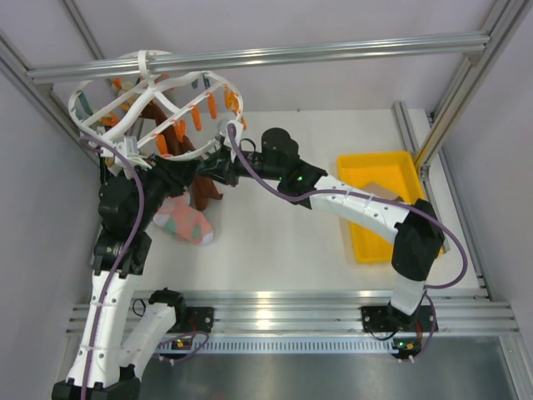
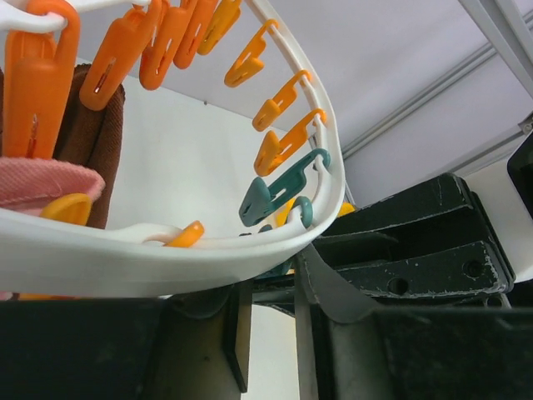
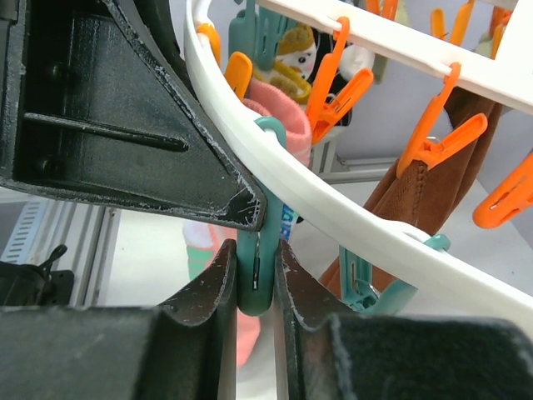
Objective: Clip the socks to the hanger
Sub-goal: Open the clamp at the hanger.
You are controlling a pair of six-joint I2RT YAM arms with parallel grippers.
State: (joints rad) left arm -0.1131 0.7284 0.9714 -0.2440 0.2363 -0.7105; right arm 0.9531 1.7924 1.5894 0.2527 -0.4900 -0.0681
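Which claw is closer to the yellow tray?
Right. The right gripper pinches a teal clip on the hanger, well left of the tray; the left gripper is at the hanger's rim, further left.

Both grippers are crowding the near rim of the hanger (image 2: pixel 125 262): my left gripper (image 2: pixel 268 300) is sitting right against my right gripper (image 3: pixel 254 254), which is pinching a teal clip (image 3: pixel 254 292). Orange clips (image 2: pixel 283 146) and brown sock (image 3: pixel 433 196) are blocking under the ring, rail (image 1: pixel 333 52) is barring above. Table (image 1: pixel 283 242) between pink sock (image 1: pixel 185 221) and tray (image 1: pixel 375 157) is lying open.
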